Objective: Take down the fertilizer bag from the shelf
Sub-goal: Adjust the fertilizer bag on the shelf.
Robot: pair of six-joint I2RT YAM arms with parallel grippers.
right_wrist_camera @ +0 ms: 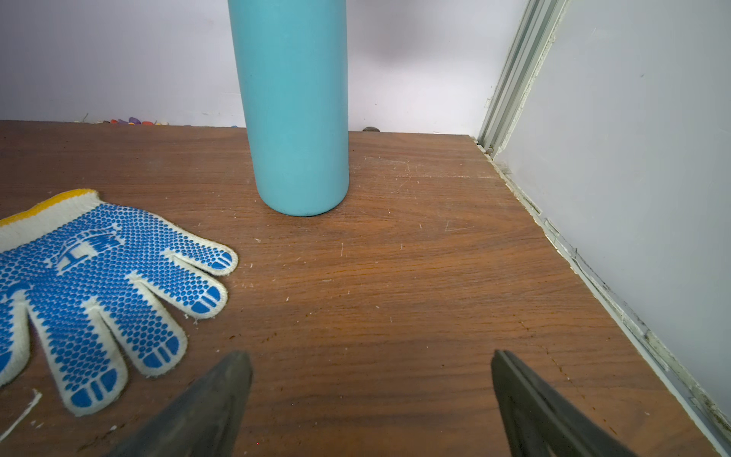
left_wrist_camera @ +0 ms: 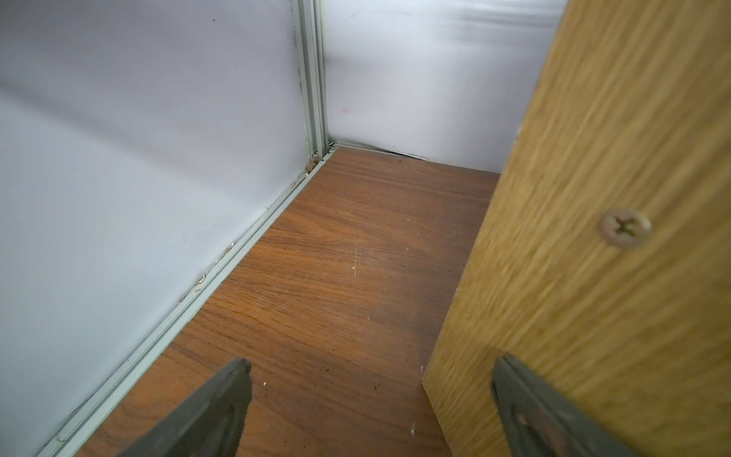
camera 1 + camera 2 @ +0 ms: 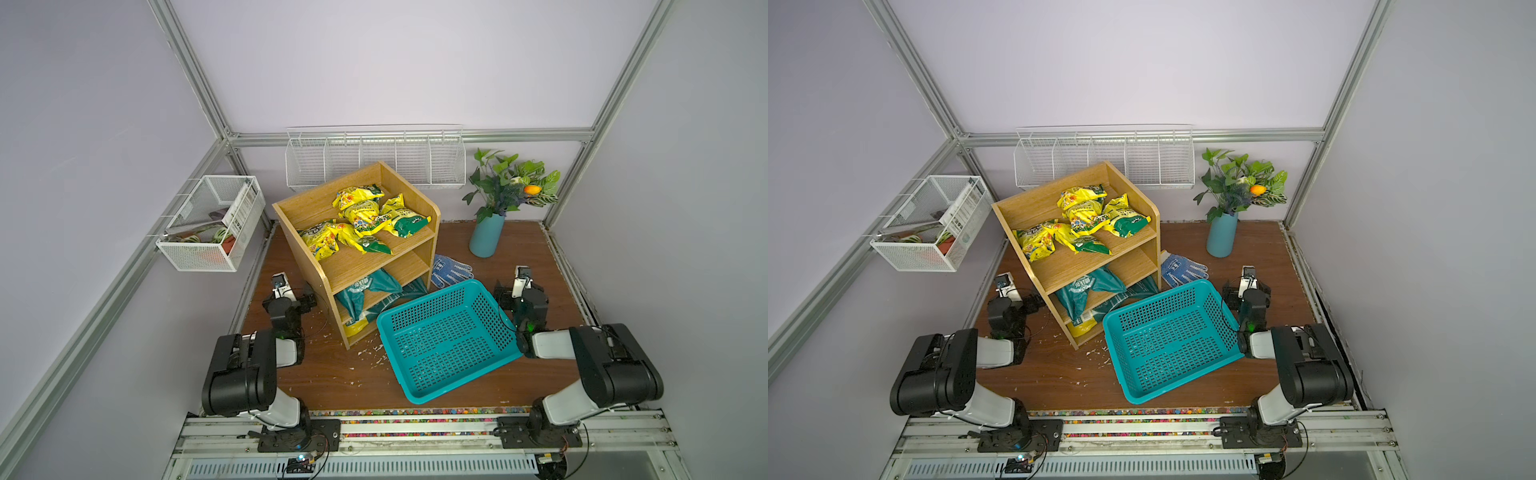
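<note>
Several yellow fertilizer bags (image 3: pixel 359 218) (image 3: pixel 1081 214) lie crumpled and overlapping on the top tier of the shelf (image 3: pixel 357 264) (image 3: pixel 1075 264). No gripper touches them. Green bags (image 3: pixel 370 284) fill the middle tier and spill down towards the lowest one, where a bit of yellow packaging shows at the front. The shelf stands on the brown bench (image 3: pixel 332 374), turned at an angle, with its open side towards the arms.

The left gripper (image 2: pixel 372 368) sits low beside the shelf's outer side panel (image 2: pixel 593 237), its jaws apart with nothing between them. In the left wrist view one fingertip (image 2: pixel 510 380) overlaps the edge of that panel, but I cannot tell whether it touches. The right gripper (image 1: pixel 372 364) hangs low over bare bench on the far side of the basket from the shelf. Its jaws are spread wide and hold nothing.

An empty teal perforated basket (image 3: pixel 444 345) (image 3: pixel 1167 336) lies in front of the shelf, one corner close against the lowest tier. Behind it, near the shelf's right side panel, a blue-dotted work glove (image 3: pixel 451 270) (image 1: pixel 91 285) lies flat. Further back a teal vase (image 3: pixel 486 237) (image 1: pixel 296 118) stands upright with green foliage (image 3: pixel 511 178) in it. White flecks (image 3: pixel 374 353) are scattered on the bench before the shelf. A white wire rack (image 3: pixel 374 162) hangs on the back wall, and a white mesh basket (image 3: pixel 212 224) on the left wall.
</note>
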